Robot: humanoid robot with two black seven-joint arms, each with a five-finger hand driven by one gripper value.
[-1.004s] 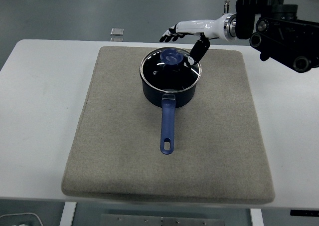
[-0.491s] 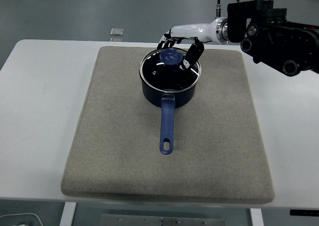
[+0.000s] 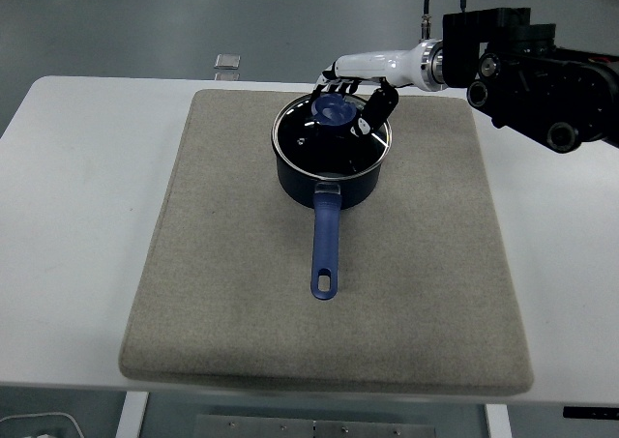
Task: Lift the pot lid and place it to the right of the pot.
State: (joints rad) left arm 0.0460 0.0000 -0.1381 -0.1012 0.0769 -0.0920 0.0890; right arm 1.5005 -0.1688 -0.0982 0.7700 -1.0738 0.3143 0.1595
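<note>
A dark blue saucepan (image 3: 332, 162) sits on the far half of a grey felt mat (image 3: 242, 293) covering most of the white table (image 3: 68, 225), its blue handle (image 3: 326, 245) running straight back toward the table's near edge. The glass lid (image 3: 329, 138) rests on the saucepan, blue knob (image 3: 335, 110) uppermost. The robot's right hand (image 3: 356, 92) reaches in over the saucepan's far rim — fingers partly curled around the knob, thumb on the right side of it, though actual contact cannot be confirmed. A small clear object (image 3: 227, 62) is past the table's far edge, beyond the mat's far-left corner.
</note>
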